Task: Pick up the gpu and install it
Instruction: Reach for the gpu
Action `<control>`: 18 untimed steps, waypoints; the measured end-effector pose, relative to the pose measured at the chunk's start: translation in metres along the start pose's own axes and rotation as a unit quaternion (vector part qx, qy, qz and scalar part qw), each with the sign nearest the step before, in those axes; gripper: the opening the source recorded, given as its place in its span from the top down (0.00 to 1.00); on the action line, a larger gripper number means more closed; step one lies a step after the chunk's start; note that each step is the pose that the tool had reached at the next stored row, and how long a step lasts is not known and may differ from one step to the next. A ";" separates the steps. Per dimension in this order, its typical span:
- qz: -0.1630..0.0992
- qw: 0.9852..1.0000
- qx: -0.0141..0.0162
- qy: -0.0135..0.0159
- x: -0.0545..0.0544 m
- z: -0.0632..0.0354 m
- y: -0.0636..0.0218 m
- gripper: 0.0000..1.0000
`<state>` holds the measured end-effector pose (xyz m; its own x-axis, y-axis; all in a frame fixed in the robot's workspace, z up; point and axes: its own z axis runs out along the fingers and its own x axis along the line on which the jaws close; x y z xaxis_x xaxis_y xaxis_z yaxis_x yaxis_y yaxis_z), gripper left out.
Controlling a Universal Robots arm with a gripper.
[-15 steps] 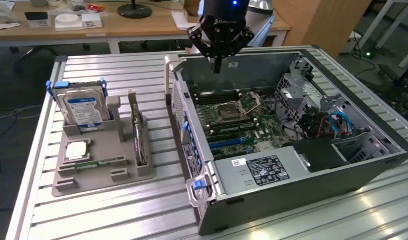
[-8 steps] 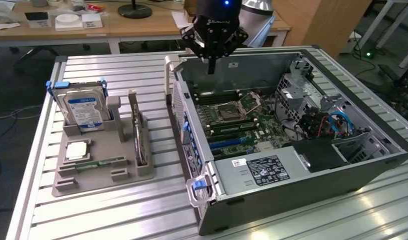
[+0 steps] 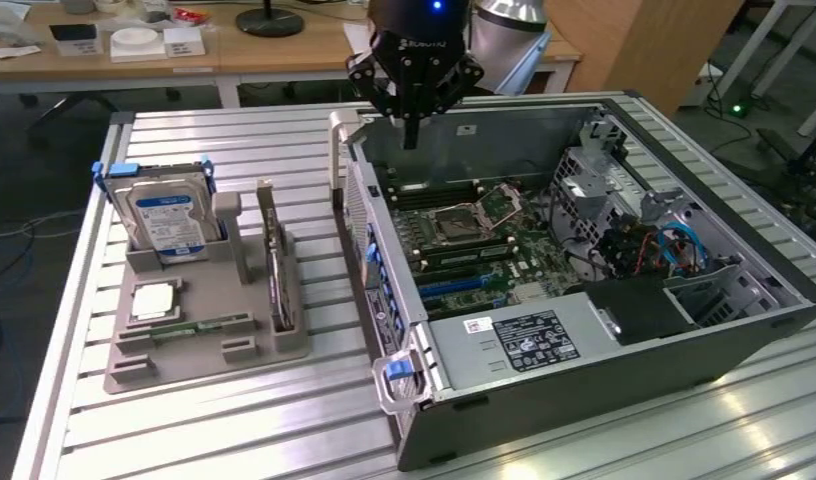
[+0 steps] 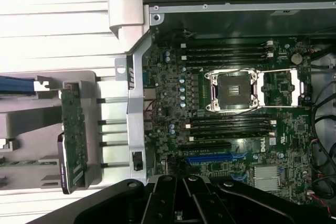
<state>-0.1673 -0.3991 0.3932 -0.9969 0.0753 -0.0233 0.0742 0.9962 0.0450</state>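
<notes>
Over the inside of the open computer case [image 3: 515,135], toward its end at the exterior view's left: gripper [image 3: 411,138], black, pointing straight down, fingers pressed together with nothing between them, touching nothing.

Toward the worktop's edge at the exterior view's left, beside the case but not against it: gray holder [image 3: 208,295]. In a slot on the holder's side nearest the case: gpu [image 3: 277,265], standing on its long edge, green board face visible from the wrist view as gpu [image 4: 73,140], metal bracket at one end. Well apart from the gripper, untouched, not yet lifted. At the holder's far end: hard drive [image 3: 168,222], upright, blue-white label facing the near edge of the worktop.

Inside the case, flat on its floor: motherboard [image 4: 173,93]. Near the board's middle: cpu socket [image 4: 233,90], metal frame swung open to one side, black memory slots on both flanks. Closer to the case's near end: blue slot [image 4: 207,158], alongside a black one. At the near corner of the case: power supply [image 3: 528,340], gray, black label on top.
</notes>
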 end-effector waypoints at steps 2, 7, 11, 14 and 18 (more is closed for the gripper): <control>0.000 1.000 0.000 0.000 0.002 0.0000 -0.0002 0.89; 0.000 1.000 0.000 0.000 0.010 -0.0001 -0.0008 0.89; 0.000 1.000 0.000 0.000 0.016 -0.0003 -0.0013 0.89; 0.000 1.000 0.000 0.000 0.022 -0.0003 -0.0017 0.89; 0.000 1.000 0.000 0.000 0.029 -0.0005 -0.0023 0.89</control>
<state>-0.1963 -0.3992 0.3929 -0.9969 0.0753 -0.0233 0.0742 0.9962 0.0451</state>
